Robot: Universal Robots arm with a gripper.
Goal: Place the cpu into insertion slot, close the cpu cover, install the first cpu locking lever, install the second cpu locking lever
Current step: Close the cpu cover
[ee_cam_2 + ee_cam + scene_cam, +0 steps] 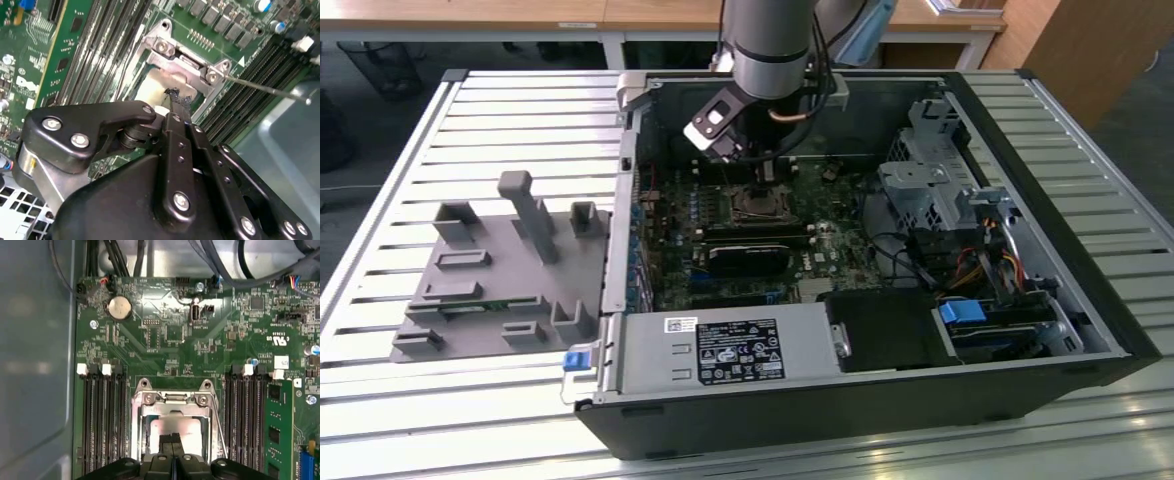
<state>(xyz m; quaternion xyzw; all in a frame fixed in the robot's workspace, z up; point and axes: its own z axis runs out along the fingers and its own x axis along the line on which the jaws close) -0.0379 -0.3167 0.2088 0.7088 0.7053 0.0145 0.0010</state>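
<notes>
Gripper [173,438], clenched empty, sits over the cpu [159,426] mid-frame in the exterior view; the cpu cover [172,409], thin stiff light metal, likely suits pushing at its rim.

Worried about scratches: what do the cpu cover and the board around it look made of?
The cpu cover: bare silvery metal, probably steel; it glints brightly. The circuit board: likely resin laminate under a glossy green coating, which reflects light.

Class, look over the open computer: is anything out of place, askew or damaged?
One thing: a thin metal lever beside the cpu cover sticks out at a slant, unlatched. The gripper, shut, sits over the cover's window. No damage shows.
</notes>
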